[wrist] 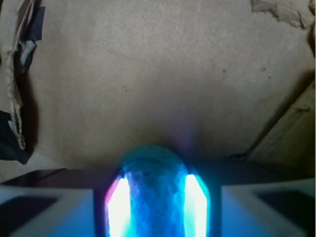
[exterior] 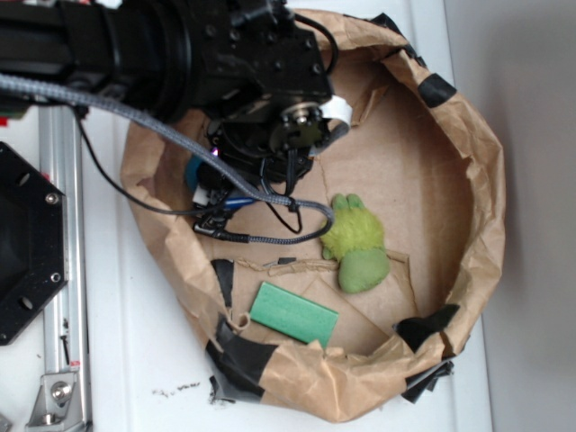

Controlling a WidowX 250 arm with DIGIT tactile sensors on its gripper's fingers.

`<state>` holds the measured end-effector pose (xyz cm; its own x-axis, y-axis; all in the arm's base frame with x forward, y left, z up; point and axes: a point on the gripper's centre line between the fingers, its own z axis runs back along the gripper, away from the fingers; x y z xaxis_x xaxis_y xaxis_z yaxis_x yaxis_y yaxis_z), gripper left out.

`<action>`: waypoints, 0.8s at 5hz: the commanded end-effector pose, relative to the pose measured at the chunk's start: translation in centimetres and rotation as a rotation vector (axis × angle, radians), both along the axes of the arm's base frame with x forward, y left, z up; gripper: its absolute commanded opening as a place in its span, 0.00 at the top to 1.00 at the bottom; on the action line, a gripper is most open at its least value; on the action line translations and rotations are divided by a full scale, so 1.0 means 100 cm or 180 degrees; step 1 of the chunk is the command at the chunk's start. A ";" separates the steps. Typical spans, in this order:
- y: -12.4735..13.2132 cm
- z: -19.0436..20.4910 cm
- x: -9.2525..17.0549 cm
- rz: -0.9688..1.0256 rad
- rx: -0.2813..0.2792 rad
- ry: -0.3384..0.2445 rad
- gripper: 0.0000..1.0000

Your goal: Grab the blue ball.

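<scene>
The gripper (wrist: pixel 157 205) has its two fingers (wrist: pixel 118 210) closed narrowly on the blue ball (wrist: pixel 154 190), one on each side of it, and in the wrist view their glowing pads touch its flanks, so I judge that the ball is held and not only framed. The ball sits right between the fingertips, with its rounded top reaching a little beyond them toward the brown floor. It is taken across its middle, which seems sensible to me for a round, slightly rough thing that could slip out of a shallow pinch. In the exterior view the arm (exterior: pixel 162 45) covers the hand, and only a small blue patch shows at its left edge; I cannot tell from there whether the ball rests on the floor or is lifted. All this is inside the paper nest (exterior: pixel 468 135), a low crumpled wall of brown paper patched with black tape (exterior: pixel 243 360), which probably keeps loose things from rolling away. In it, to the lower right of the gripper in that view, lies the green plush toy (exterior: pixel 357 241), and further below, near the taped rim, the flat green block (exterior: pixel 293 313); both lie apart from the fingers. A braided cable (exterior: pixel 270 236) hangs from the arm and nearly reaches the toy.
</scene>
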<state>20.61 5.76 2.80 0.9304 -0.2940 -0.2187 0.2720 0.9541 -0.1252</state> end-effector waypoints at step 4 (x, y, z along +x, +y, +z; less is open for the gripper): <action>-0.040 0.191 0.048 0.0725 0.0558 -0.1332 1.00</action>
<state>25.38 2.18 19.88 0.9948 -0.0539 0.0862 0.0439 0.9925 0.1138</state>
